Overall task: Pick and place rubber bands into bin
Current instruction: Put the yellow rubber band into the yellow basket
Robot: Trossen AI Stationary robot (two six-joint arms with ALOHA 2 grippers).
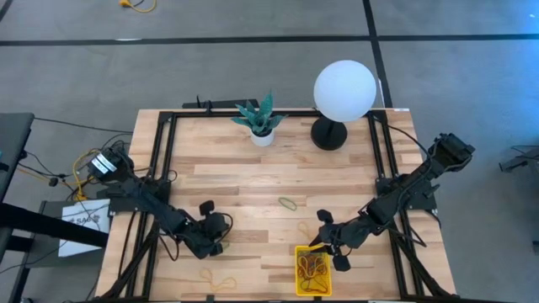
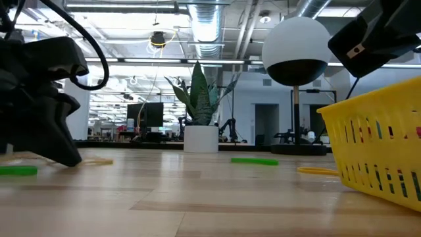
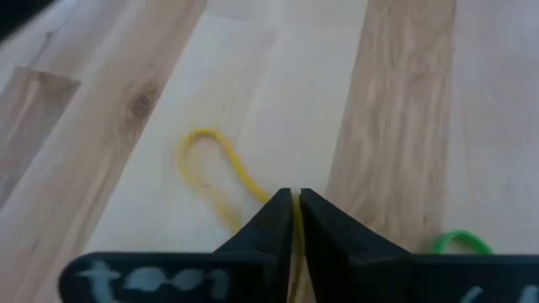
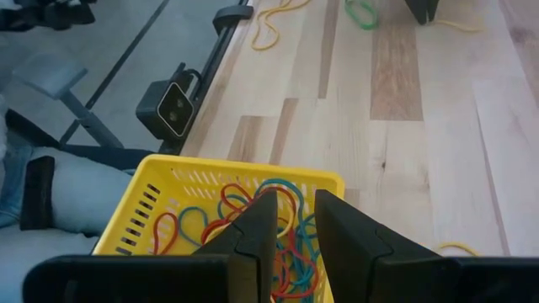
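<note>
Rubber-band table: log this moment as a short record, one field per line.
left gripper: down at the table near its front left, fingers pinched on a yellow rubber band
right gripper: open, hovering over the bin, nothing between its fingers
bin: yellow, at the table's front edge, holds a tangle of red, teal and orange bands
loose bands: a green band mid-table, a yellow pair near the front left edge
background items: potted plant and globe lamp at the back edge

No legible text, white scrawl on left hand [image 3: 290, 220] unreadable
</note>
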